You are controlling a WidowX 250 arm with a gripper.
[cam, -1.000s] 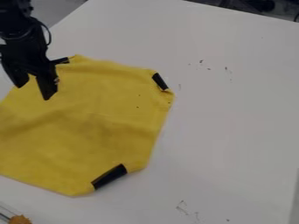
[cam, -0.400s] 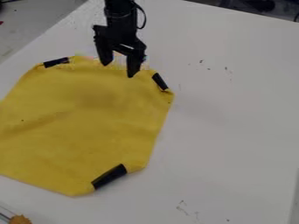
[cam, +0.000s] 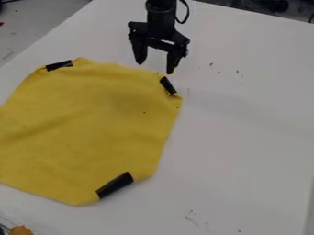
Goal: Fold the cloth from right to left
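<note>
And here's the gripper (cam: 155,68), hanging down from the top of the view, its two fingers standing well apart, released! It's right up by the cloth's far right corner, one fingertip just above the black patch (cam: 167,86) there; whether that tip touches anything, I can't tell.

Now the cloth (cam: 92,119): yellow, spread out almost flat on the white table (cam: 251,119), low ripples across the middle, its left side running out of view. Far edge: it runs from the far left patch (cam: 59,65) across to the corner under the gripper, with a little peak beside that left patch. Right edge: a long slant down and inward to the near corner, where the biggest patch (cam: 114,185) sits at an angle.

And look at the room out here! Right of the cloth, a broad stretch of table, with small dark marks (cam: 211,64) beyond the far corner. Behind the gripper, more table, up to its far edge. On the near left, it's tighter: an orange-brown thing (cam: 21,230) sits down at the view's bottom edge, apart from the cloth.
</note>
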